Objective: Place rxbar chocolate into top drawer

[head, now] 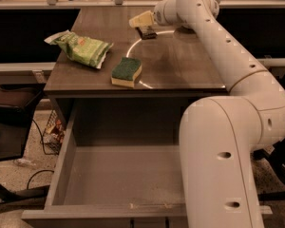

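Note:
The rxbar chocolate (146, 32) is a small dark bar lying on the far part of the grey-brown table top (180, 65). My gripper (141, 21) is right over it, its pale tip at the bar's upper left edge; I cannot tell whether it touches the bar. The top drawer (123, 175) is pulled wide open below the table's front edge, and its grey floor is bare.
A green-topped yellow sponge (126, 71) lies near the table's front edge. A green crinkled snack bag (80, 48) lies at the left. My white arm (228, 141) fills the right side, over the drawer's right end. Cables and a basket (52, 129) are on the floor at left.

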Robot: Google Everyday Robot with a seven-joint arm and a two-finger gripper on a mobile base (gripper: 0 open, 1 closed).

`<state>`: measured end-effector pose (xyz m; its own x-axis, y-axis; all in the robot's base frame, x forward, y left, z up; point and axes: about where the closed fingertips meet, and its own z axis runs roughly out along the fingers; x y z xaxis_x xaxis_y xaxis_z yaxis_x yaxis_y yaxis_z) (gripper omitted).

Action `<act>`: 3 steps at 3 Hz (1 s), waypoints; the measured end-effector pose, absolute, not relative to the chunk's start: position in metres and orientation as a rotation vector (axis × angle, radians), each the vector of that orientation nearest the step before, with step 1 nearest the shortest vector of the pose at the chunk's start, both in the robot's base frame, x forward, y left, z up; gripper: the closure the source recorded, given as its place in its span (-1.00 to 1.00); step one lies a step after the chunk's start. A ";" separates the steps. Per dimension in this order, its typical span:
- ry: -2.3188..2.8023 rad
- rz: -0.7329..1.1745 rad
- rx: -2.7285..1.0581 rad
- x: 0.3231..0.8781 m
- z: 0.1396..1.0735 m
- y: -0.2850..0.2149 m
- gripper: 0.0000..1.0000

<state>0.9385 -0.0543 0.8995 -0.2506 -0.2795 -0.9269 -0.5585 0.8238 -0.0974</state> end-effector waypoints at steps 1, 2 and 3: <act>1.847 0.334 -0.559 0.946 0.884 -0.060 -1.00; 1.867 0.376 -0.484 0.955 0.861 -0.067 -1.00; 1.886 0.404 -0.454 0.961 0.843 -0.068 -1.00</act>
<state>0.9611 -0.0683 0.8433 -0.3254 -0.1185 -0.9381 -0.4921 0.8684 0.0610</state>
